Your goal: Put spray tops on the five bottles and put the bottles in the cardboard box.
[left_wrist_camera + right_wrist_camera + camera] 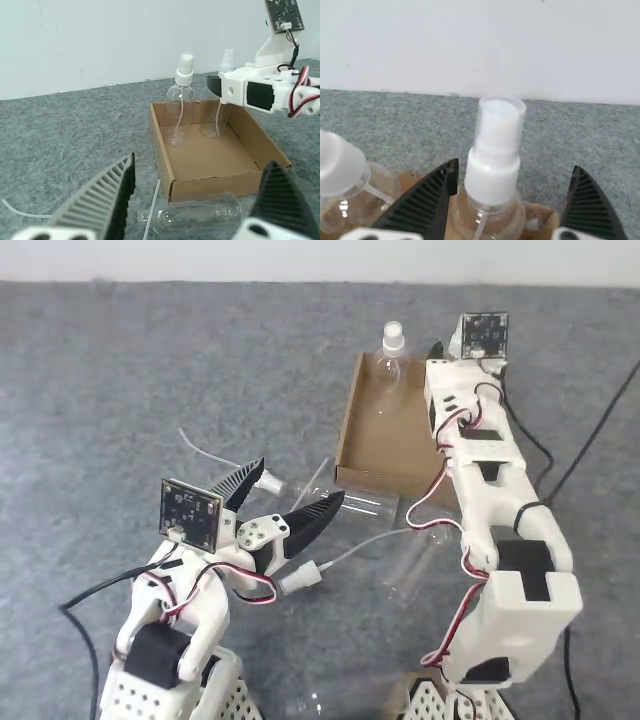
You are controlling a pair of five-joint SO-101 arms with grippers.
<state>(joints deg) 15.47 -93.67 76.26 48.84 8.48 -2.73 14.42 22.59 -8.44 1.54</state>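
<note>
Tallying progress, by judgement: two of five bottles appear finished and three remain.

1. Cardboard box (347, 420). Open side up on the table. Its near wall lies just ahead of the left gripper (201, 162); its far end sits under the right gripper (515, 167).
2. Capped bottle A (492, 150). Upright at the far end of the box, spray top fitted. It stands between the right gripper's jaws, which are spread wide to either side of the cap with a gap showing on both sides. Judged released, not grasped.
3. Capped bottle B (182, 87). Upright in the box, top fitted, just beside bottle A and outside one of the right jaws.
4. Uncapped bottle (195, 215). Clear, lying on its side against the outside of the box's near wall, directly ahead of and below the left gripper's open jaws.
5. Second clear bottle (410, 560). Seemingly lying on its side between the two arms, nearer the right arm's base than the left jaws. Its outline is faint.
6. Fifth bottle. Not located with any certainty.
7. Loose spray top one (270, 480). On the table with its dip tube trailing away, close under one left fingertip.
8. Loose spray top two (300, 578). On the table with its tube, just outside the other left jaw, near the wrist.

Left gripper: spread wide, holding nothing.

Outstanding, by judgement: fit tops to the lying bottles and box them. Items 4 and 7 are the nearest to the left jaws.
</note>
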